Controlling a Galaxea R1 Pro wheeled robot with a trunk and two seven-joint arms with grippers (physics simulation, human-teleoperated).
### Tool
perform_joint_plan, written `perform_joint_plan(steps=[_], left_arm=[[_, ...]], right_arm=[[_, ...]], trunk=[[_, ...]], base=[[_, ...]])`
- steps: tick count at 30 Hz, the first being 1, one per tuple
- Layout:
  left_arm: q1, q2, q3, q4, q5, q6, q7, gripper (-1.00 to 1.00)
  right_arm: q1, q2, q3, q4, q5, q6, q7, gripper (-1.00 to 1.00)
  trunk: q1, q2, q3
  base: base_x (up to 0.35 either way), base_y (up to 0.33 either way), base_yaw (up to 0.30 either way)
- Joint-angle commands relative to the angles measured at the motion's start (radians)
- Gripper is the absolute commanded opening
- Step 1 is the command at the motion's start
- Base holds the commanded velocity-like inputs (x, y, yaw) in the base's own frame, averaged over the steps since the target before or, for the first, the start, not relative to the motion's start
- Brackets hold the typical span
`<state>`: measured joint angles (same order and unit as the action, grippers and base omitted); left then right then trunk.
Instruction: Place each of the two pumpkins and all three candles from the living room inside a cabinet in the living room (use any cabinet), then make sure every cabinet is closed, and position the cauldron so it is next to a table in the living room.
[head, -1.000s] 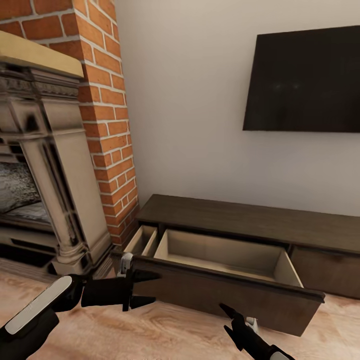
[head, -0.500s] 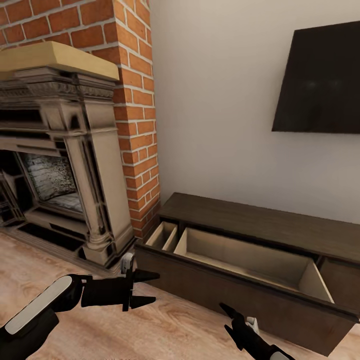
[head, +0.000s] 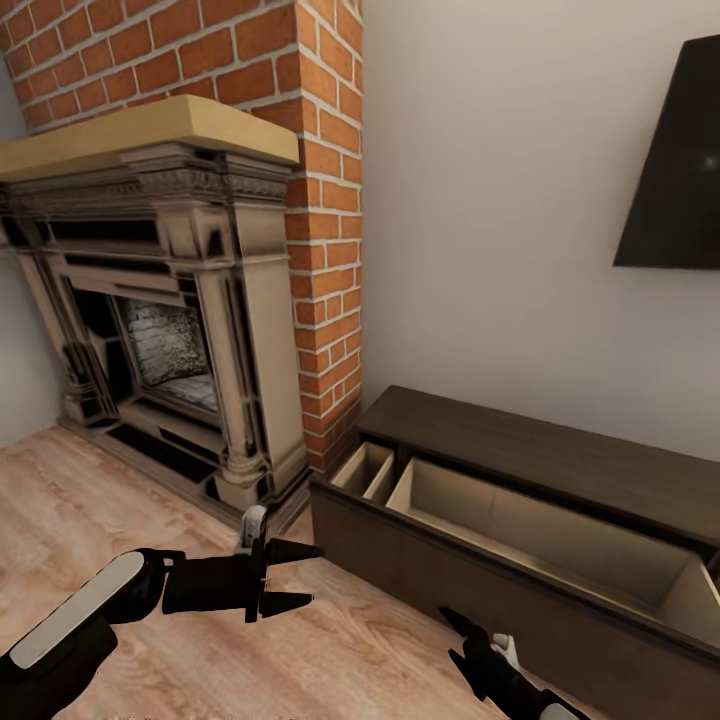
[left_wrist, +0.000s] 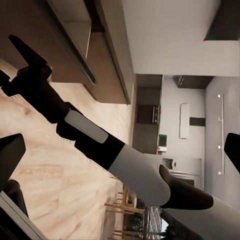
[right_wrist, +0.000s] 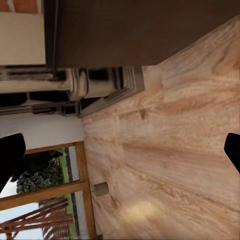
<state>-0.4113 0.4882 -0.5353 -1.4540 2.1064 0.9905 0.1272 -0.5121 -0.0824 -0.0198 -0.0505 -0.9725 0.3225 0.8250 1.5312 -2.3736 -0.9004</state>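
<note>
The long dark-brown cabinet (head: 560, 455) stands against the wall, its wide drawer (head: 530, 525) pulled out with a bare pale interior. My left gripper (head: 296, 577) hangs open over the wood floor, left of the drawer front. Lower right, my right gripper (head: 452, 637) is open too, just before the drawer front. A small grey-brown stubby cylinder, seemingly a candle (right_wrist: 101, 189), lies on the floor near a window. The left wrist view looks across my right arm (left_wrist: 95, 145) to the cabinet (left_wrist: 107, 60). The pumpkins are out of view.
An ornate fireplace (head: 180, 300) with a pale mantel fills the left, beside a brick chimney (head: 325, 200). A dark TV (head: 680, 170) hangs on the wall above the cabinet. Wood floor (head: 90, 500) spreads in front. A wood-framed window (right_wrist: 45, 200) stands by the candle.
The head view has swung left: the cabinet and TV slid right in the picture and the fireplace came fully in. Both grippers keep their places and stay open.
</note>
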Motion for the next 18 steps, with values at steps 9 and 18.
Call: perform_joint_plan(steps=[9, 18], left_arm=[[-0.001, 0.000, -0.002, 0.000, 0.011, 0.000, 0.009, 1.00], [-0.001, 0.000, -0.002, 0.000, 0.011, 0.000, 0.008, 1.00]], right_arm=[[0.000, 0.000, -0.002, 0.000, -0.005, -0.002, 0.002, 1.00], [0.000, 0.000, -0.002, 0.000, -0.005, -0.003, 0.001, 1.00]], trunk=[[0.000, 0.000, -0.001], [0.000, 0.000, -0.001]], base=[[0.000, 0.000, 0.292], [0.000, 0.000, 0.292]])
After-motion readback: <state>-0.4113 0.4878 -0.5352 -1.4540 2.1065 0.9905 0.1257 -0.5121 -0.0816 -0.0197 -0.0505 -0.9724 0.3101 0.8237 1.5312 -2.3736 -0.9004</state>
